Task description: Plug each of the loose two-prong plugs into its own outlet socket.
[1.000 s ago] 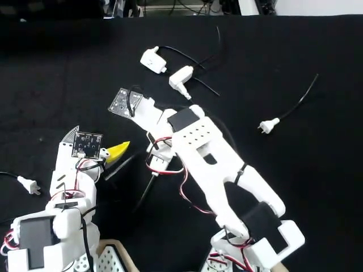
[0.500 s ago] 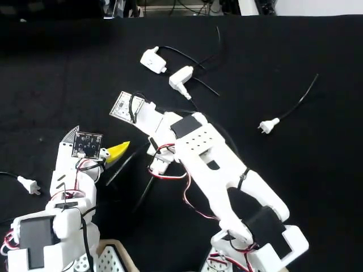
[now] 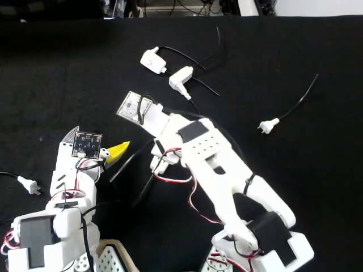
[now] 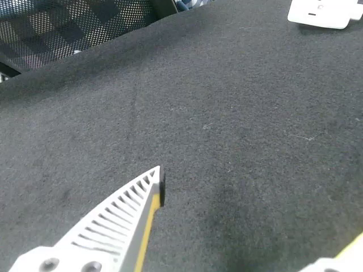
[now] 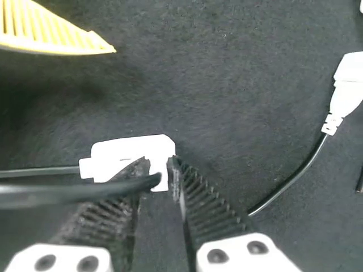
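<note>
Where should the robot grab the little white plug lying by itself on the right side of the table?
I'd grip the loose plug by its chunky body, coming from above, fingers across its sides. It lies flat; prongs stick out one end, thin cord the other.

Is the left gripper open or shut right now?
Open. On the left gripper, the white finger and yellow finger stand far apart, nothing between.
</note>
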Controlling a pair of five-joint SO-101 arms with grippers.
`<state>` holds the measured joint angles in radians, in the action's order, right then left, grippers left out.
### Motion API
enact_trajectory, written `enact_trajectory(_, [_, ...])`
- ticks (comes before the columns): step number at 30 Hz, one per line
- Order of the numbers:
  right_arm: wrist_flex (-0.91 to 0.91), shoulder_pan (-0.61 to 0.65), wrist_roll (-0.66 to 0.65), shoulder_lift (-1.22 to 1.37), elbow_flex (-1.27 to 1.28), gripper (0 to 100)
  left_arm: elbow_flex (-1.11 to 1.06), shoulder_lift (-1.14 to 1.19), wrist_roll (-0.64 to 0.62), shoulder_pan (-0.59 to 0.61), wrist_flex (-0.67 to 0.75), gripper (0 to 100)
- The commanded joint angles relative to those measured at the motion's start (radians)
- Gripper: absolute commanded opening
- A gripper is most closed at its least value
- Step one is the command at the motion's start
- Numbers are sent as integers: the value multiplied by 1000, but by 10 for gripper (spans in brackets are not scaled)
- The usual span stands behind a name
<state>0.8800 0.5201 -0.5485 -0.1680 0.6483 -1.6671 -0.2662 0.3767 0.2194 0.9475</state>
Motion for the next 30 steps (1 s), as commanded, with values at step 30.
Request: enact_trajectory(30, [-23, 34, -2, -157, 220, 59, -19, -21, 3, -2, -6, 522])
